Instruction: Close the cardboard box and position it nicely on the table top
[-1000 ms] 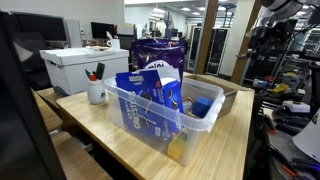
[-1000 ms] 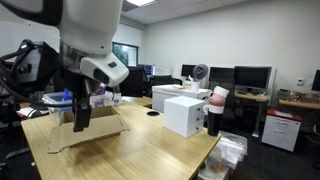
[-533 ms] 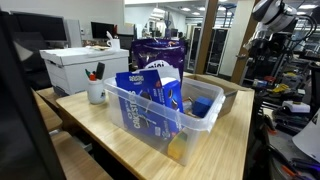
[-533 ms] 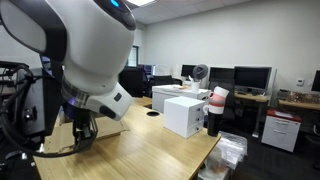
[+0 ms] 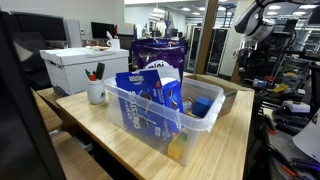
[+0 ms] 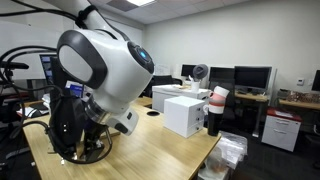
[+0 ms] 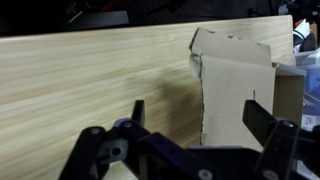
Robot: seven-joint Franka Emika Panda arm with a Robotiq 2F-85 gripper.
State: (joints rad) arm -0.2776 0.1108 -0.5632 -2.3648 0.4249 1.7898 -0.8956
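The cardboard box (image 7: 238,92) shows at the right of the wrist view, a brown flap lying flat with a ragged left edge on the pale wooden table top (image 7: 90,80). My gripper (image 7: 200,115) hangs above that flap edge, open, its dark fingers (image 7: 262,120) wide apart with nothing between them. In an exterior view the cardboard box (image 5: 228,97) sits at the far side of the table top (image 5: 215,150), behind the clear bin, and the arm (image 5: 250,20) is high above it. In the other exterior view the arm (image 6: 105,75) fills the foreground and hides the box.
A clear plastic bin (image 5: 160,120) of snack packs stands in the middle of the table. A white lidded file box (image 5: 75,65), a cup of pens (image 5: 96,93) and a purple bag (image 5: 160,50) stand behind. The white box (image 6: 185,112) stands near the table's far edge.
The arm has swung over the last second: it now fills the foreground of an exterior view and hides the box. The gripper has stayed open.
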